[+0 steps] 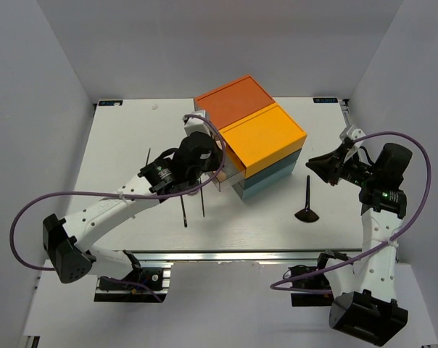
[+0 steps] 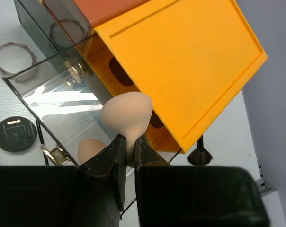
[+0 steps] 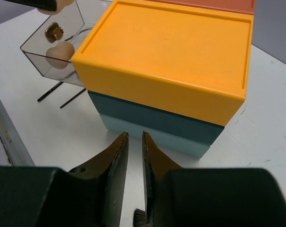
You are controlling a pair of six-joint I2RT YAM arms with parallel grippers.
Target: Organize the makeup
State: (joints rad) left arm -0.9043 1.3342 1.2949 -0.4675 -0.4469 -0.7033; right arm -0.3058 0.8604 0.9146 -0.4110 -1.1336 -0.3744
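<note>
Beige sponge (image 2: 127, 113), egg-shaped, is clamped by its narrow end between the left gripper's (image 2: 130, 151) fingers, above the clear drawer (image 2: 62, 101) that juts from the yellow tier of the drawer box (image 2: 181, 61); a second sponge (image 2: 90, 149) lies inside that drawer; a round black compact (image 2: 15, 134) lies on the table (image 1: 125, 138) just beside it; two thin black sticks (image 1: 183, 210) lie near the drawer's front; a black brush (image 1: 306, 210) lies flat right of them; the right gripper (image 3: 135, 142) faces the box, fingers nearly together with nothing between.
</note>
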